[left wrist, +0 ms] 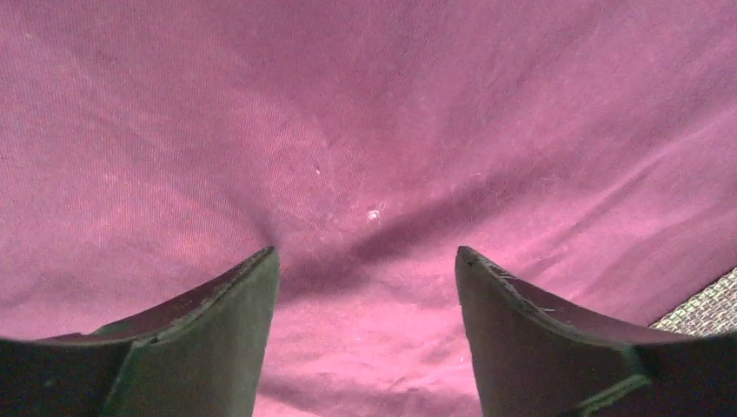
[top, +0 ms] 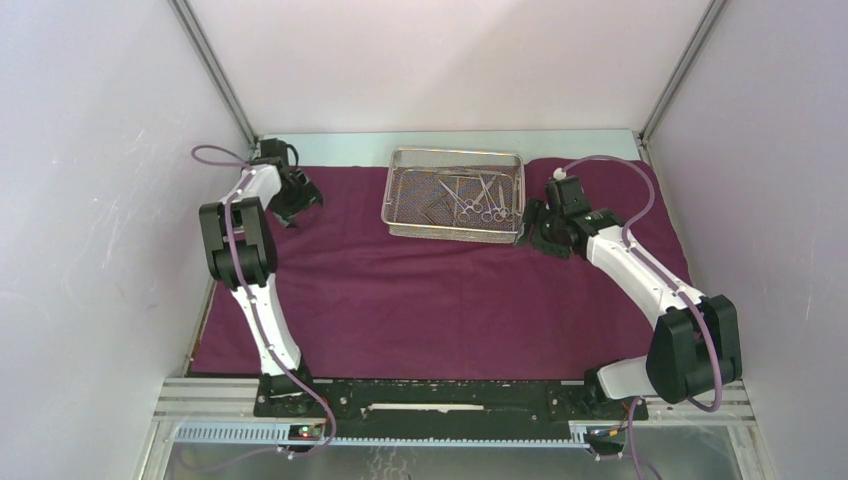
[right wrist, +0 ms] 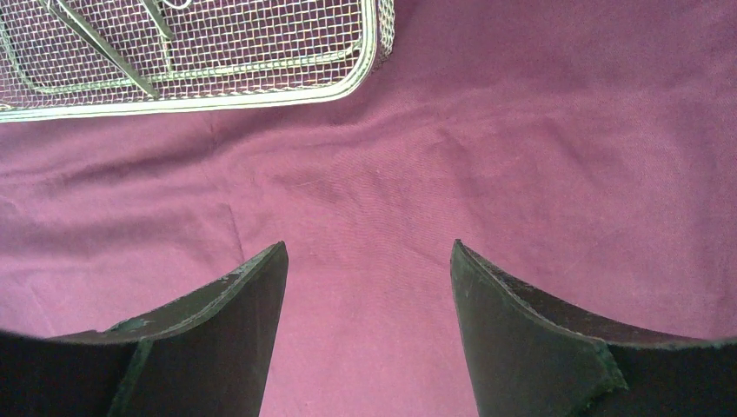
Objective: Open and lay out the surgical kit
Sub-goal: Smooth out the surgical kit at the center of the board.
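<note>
The cloth (top: 440,300) lies spread over the bench (top: 330,147) with the tray (top: 452,236) at its far middle holding steel instruments (top: 478,198), the left gripper (top: 297,205) open and empty over the far-left cloth, the right gripper (top: 545,228) open and empty just beside the tray.

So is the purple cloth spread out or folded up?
Spread out: the cloth lies open and mostly flat, with the mesh tray on it.

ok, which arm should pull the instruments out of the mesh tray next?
Probably right: right gripper, open, sits just beside the wire-mesh tray holding the instruments; left gripper is far off across the cloth.
</note>
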Tool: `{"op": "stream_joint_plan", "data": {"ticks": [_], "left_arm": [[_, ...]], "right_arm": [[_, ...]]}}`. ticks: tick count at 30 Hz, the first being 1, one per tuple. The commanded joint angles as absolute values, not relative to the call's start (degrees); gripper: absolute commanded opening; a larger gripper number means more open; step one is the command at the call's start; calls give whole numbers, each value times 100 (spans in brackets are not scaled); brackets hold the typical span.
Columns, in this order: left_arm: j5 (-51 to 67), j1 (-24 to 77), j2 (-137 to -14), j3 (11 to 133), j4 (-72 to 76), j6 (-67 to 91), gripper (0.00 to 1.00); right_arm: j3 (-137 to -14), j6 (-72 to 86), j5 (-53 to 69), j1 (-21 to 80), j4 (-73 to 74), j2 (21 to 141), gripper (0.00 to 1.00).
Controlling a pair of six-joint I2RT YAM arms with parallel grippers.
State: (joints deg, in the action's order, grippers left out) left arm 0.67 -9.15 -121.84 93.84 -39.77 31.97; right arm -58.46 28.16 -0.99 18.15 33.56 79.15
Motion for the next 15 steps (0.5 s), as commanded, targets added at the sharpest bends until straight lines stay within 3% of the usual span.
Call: {"op": "stream_joint_plan", "data": {"ticks": [1,4,10,15], "left_arm": [[-106,-789,-11694,9065,-3892,3102,84],[-284,-638,-11687,9005,-3867,2947,90],[-912,-236,-12396,10000,-4858,2071,88],[-672,-208,-12624,10416,-5139,1825,71]], "right_arm": [[-6036,2717,-101,1868,3260,7770,78],[-6037,2700,-68,1875,3237,7778,77],[-6004,2668,-112,1881,3271,7727,78],[-5977,2707,-62,1881,3191,7719,78]]}}
